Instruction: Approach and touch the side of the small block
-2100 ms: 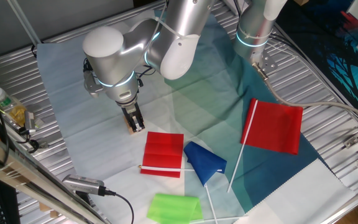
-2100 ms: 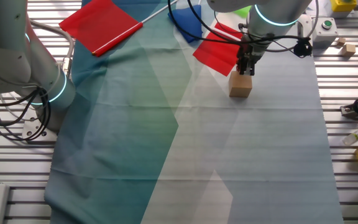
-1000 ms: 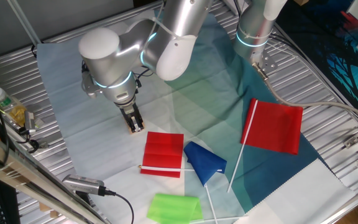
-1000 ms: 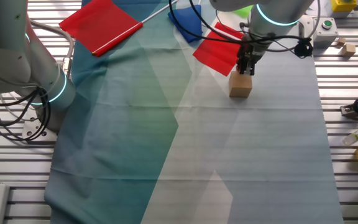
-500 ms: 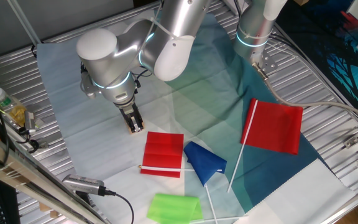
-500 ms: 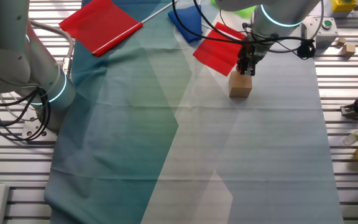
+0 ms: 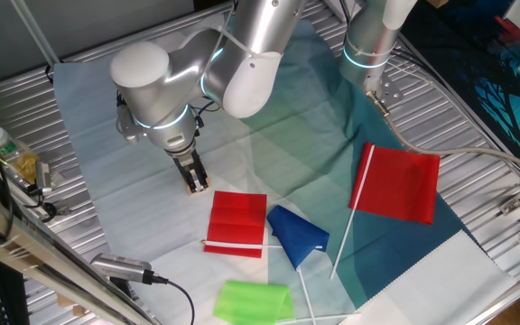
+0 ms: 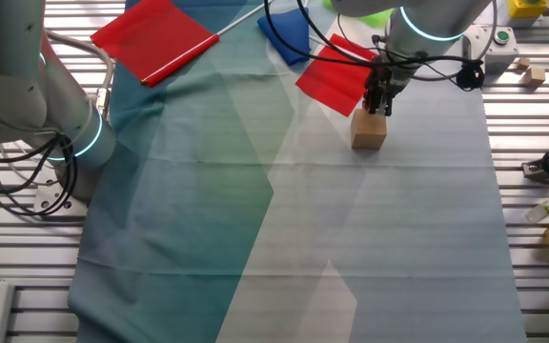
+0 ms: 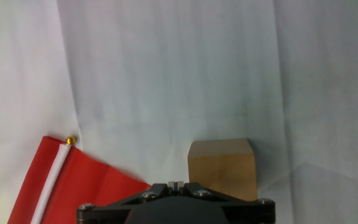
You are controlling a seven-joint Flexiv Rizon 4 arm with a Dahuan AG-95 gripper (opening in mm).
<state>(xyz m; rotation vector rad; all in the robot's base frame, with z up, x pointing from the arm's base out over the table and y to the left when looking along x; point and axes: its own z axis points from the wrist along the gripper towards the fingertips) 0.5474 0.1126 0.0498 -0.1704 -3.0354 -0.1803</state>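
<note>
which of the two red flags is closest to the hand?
The folded red flag beside the block, just past the hand. The other red flag lies spread open across the cloth, far from it.

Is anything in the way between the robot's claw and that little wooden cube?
Nothing visible is. The gripper sits right at the small block, at its top edge. The folded red flag lies beside them, not between.

Red flags: folded one (image 7: 237,223) lower centre, flat one (image 7: 403,184) at right.
Blue flag (image 7: 296,233): lower centre.
Green flag (image 7: 253,301): bottom edge.
</note>
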